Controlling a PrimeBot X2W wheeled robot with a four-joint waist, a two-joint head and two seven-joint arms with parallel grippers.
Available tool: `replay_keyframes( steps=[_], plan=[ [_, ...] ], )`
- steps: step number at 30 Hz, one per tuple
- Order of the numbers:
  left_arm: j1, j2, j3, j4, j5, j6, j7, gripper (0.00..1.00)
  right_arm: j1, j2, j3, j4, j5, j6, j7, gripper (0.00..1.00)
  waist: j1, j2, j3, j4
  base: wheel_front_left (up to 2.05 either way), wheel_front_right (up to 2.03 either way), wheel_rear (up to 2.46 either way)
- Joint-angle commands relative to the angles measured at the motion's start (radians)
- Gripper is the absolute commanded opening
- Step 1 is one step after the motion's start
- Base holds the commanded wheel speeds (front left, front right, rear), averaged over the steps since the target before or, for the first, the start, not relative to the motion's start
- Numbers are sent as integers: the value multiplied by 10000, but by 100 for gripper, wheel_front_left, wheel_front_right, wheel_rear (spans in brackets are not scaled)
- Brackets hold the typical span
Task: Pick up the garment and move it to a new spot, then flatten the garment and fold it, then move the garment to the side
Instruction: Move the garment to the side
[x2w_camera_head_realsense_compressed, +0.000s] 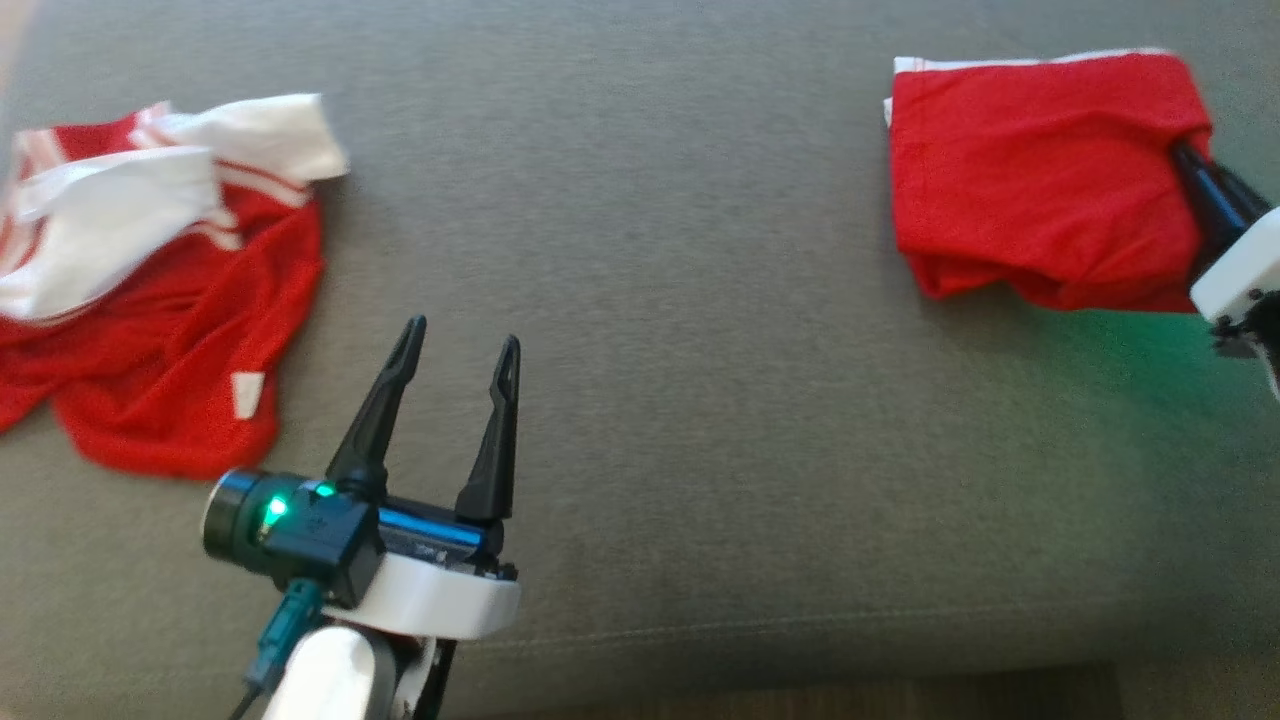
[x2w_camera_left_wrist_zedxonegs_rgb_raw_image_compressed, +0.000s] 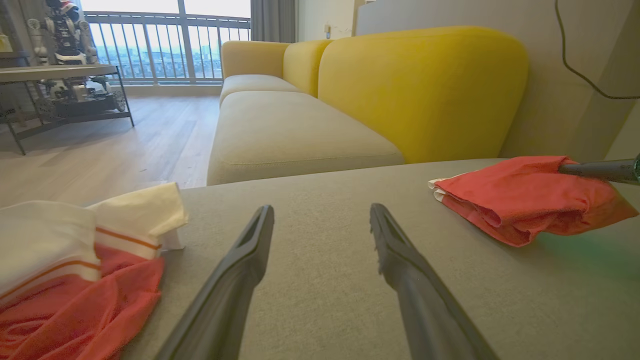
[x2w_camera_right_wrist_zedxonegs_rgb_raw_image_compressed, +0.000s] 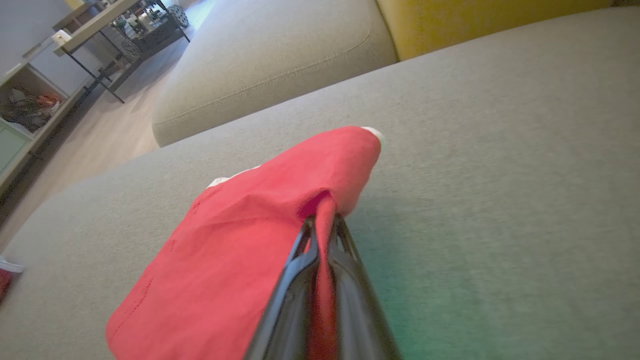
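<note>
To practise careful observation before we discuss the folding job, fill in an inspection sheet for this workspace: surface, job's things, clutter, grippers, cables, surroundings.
Surface: grey cushion, flat, with a green glow at its right side.
Job's things: folded red garment at the cushion's far right, one edge pinched.
Clutter: crumpled red-and-white garment at the left, untouched.
Grippers: left gripper open, holding nothing, over bare cushion; right gripper shut on the folded garment's edge.
Cables: teal cable at the left wrist; dark cable on the wall.
Surroundings: yellow sofa, wooden floor, metal-framed table by a railed window.
</note>
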Motion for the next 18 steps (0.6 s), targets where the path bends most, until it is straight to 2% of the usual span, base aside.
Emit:
replay_keyframes(
  steps=[1, 7, 13, 18],
  plan=[
    [-406, 10, 391, -382, 116, -59, -53, 100, 86, -288, 166, -457, 52, -2, 22, 0, 0, 0, 202, -391, 0, 0, 0],
    [-603, 104, 475, -439, 257, -257, -53, 100, 76, -975, 292, -990, -302, -2, -305, 0, 0, 0, 510, -923, 0, 0, 0],
    [-724, 185, 504, -527, 343, -365, -53, 100, -195, -1177, 159, -1071, -917, -2, -909, 0, 0, 0, 792, -1163, 0, 0, 0],
    [-853, 229, 453, -594, 396, -450, -53, 100, -557, -1227, -102, -860, -1992, -2, -1453, 0, 0, 0, 1121, -1175, 0, 0, 0]
  ],
)
